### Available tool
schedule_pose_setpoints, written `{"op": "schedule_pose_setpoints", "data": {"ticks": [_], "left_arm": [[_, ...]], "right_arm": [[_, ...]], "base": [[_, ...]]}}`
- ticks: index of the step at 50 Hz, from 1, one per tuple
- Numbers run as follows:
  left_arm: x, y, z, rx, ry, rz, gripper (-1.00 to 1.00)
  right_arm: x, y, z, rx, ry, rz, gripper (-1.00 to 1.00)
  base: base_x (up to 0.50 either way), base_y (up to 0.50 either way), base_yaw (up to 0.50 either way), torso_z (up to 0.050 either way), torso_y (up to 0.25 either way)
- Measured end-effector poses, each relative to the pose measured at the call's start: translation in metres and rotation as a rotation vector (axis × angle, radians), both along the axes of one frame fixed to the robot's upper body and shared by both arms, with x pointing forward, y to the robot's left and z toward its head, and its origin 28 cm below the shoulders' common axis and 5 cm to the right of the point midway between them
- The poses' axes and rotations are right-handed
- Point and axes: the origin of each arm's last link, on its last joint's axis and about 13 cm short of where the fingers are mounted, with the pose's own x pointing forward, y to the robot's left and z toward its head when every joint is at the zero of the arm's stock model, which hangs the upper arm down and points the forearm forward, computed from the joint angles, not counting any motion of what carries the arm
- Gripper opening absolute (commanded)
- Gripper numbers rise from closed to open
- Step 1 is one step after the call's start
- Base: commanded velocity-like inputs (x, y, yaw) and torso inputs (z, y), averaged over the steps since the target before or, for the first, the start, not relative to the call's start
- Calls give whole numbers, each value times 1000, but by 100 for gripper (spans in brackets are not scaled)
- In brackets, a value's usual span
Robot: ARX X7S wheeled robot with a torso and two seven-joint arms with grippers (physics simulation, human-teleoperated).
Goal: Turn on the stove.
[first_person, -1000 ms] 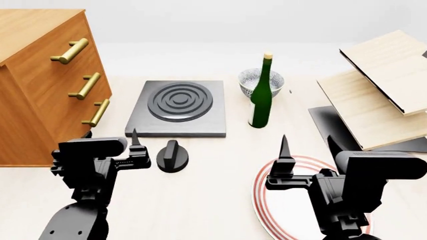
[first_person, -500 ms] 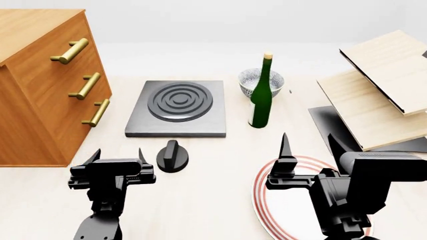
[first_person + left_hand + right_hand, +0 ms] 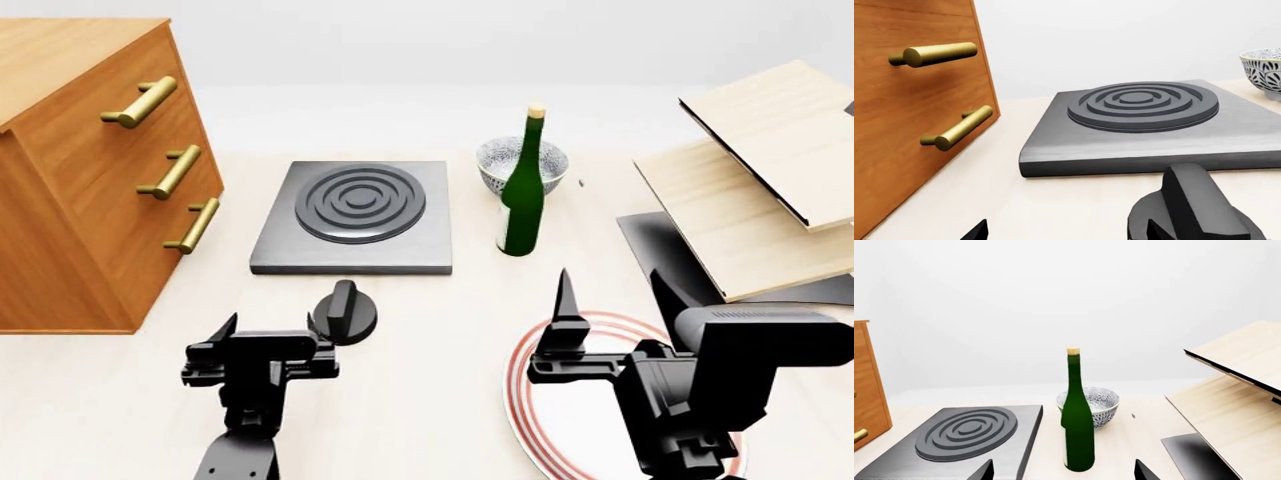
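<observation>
The stove lay flat on the table, between the wooden drawer unit and the green bottle. Its separate black knob stood on the table just in front of the slab's near edge.

Over the last second the left gripper had moved from the drawer-unit side toward the knob. In the head view its fingers were spread apart and held nothing, and the finger nearest the knob appeared just beside it, perhaps touching; contact could not be confirmed. In the left wrist view the knob filled the near corner, with the burner rings behind it. Its raised grip bar did not appear to have turned.

The right gripper remained above the red-ringed plate, fingers wide apart and empty, well clear of the knob.

Judgement: the approach was nearly complete. The left gripper needed further sideways travel to straddle the knob's bar before closing and turning. The stove was not yet switched on.
</observation>
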Motion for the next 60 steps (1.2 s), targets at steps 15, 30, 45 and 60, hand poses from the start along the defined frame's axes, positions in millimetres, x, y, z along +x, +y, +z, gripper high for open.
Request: {"op": "schedule_pose_setpoints", "data": {"ticks": [15,30,45,60], "left_arm": [[14,-33,5,-4,-16,-104,100],[-13,-54,76,-64,-79,-246,100],[-73,-29,149,-178,-149,-235,100],[-95,-19,148,-184,-132,-194,100]], "right_arm": [[-1,-1,-3,-3,2,4,100],[-2,-5,0,8,-13,-16,100],[-2,-5,-5,2,3,-22,100],[-2,-4,-10,-8,23,-24,100]], "base": [[0,0,0,0,0],[0,0,0,0,0],[0,0,0,0,0],[0,0,0,0,0]]}}
